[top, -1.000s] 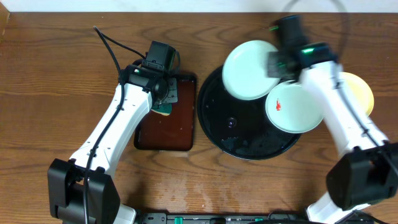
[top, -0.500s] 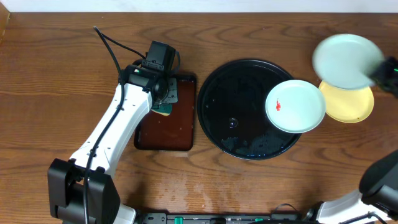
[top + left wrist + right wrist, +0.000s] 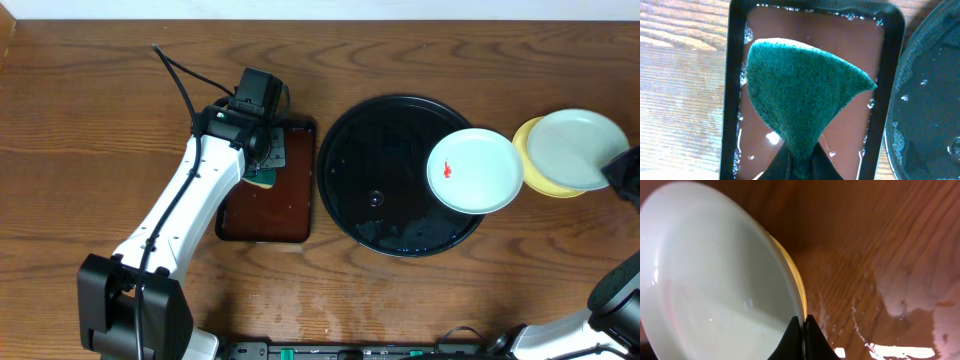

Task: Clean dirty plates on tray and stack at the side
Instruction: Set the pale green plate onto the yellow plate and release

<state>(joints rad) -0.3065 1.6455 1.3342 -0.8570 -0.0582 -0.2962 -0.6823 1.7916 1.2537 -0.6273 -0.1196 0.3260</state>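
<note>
Overhead, a mint plate [image 3: 572,148], rim pinched by the right gripper [image 3: 803,322], is held atop the yellow plate [image 3: 545,185] at 3 o'clock of the tray [image 3: 370,150], where one smeared plate [image 3: 475,170] is left uncleaned; a sponge [image 3: 800,95] is clamped by the left gripper [image 3: 799,160].

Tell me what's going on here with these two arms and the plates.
The right gripper pinches the rim of a clean-looking mint-white plate and holds it over the yellow plate, which lies beside the black tray. The left gripper holds a green sponge above the brown tray. A third plate, marked with a red smear, sits on the black tray, not yet cleaned.
</note>
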